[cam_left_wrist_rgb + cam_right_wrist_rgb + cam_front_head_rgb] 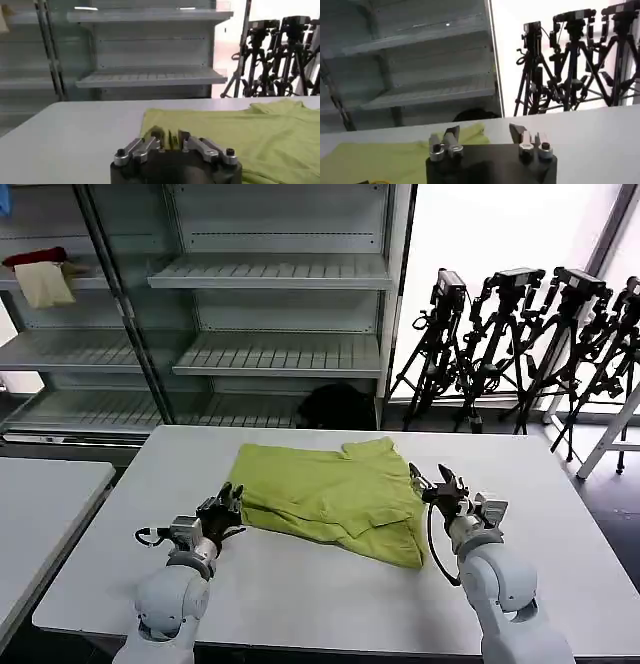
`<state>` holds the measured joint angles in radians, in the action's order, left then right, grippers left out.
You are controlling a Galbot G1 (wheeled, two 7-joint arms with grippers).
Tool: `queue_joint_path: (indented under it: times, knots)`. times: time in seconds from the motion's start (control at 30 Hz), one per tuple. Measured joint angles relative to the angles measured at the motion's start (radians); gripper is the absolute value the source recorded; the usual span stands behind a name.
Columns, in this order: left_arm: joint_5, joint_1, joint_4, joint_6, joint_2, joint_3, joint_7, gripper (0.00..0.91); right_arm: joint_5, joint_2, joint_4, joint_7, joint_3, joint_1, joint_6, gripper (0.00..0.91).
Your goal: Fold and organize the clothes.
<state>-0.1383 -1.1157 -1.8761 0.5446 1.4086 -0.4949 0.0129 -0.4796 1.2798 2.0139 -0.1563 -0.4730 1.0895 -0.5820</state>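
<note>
The clothes are one lime-green T-shirt [330,494] lying partly folded, plain side up, in the middle of the white table [320,594]. My left gripper [230,502] sits at the shirt's left edge, low on the table. In the left wrist view its fingers stand close together with bunched green fabric [250,130] between them, so the left gripper [169,136] is shut on that edge. My right gripper [430,484] hovers just off the shirt's right edge. In the right wrist view the right gripper [485,135] is open with nothing between its fingers, the shirt [380,160] lying off to one side.
Empty metal shelves [270,274] stand behind the table, with red and cream cloths [40,274] on an upper left shelf. Several black tripods [520,344] stand at the back right. A second white table [40,504] is at the left, and a dark bundle [335,406] lies on the floor.
</note>
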Motion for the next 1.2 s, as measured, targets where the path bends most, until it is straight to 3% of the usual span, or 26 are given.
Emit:
queue_joint_path:
  times: [0.4,0.87,0.97,1.0,1.03,1.07,1.2]
  knots:
    - [-0.001,-0.013,-0.012,0.012,-0.014,-0.018,-0.017,0.907,0.010,-0.018,0.117,0.028,-0.006,0.168,-0.001,0.907]
    - [-0.006,-0.076,-0.046,0.025,-0.079,-0.017,-0.008,0.907,0.096,-0.015,0.159,0.100,-0.025,0.385,0.002,0.887]
    - [-0.007,-0.078,-0.049,0.027,-0.085,-0.017,-0.007,0.907,0.111,-0.014,0.166,0.109,-0.023,0.404,0.002,0.776]
    - [-0.007,-0.079,-0.050,0.027,-0.086,-0.017,-0.007,0.907,0.117,-0.014,0.168,0.111,-0.023,0.410,0.002,0.564]
    - [-0.007,-0.080,-0.051,0.027,-0.087,-0.017,-0.007,0.907,0.122,-0.015,0.171,0.113,-0.022,0.415,0.002,0.504]
    - [-0.007,-0.080,-0.052,0.027,-0.087,-0.016,-0.007,0.907,0.127,-0.015,0.173,0.114,-0.020,0.420,0.002,0.353]
    - [-0.008,-0.083,-0.054,0.028,-0.088,-0.014,-0.006,0.907,0.149,-0.010,0.173,0.120,-0.015,0.433,0.002,0.060]
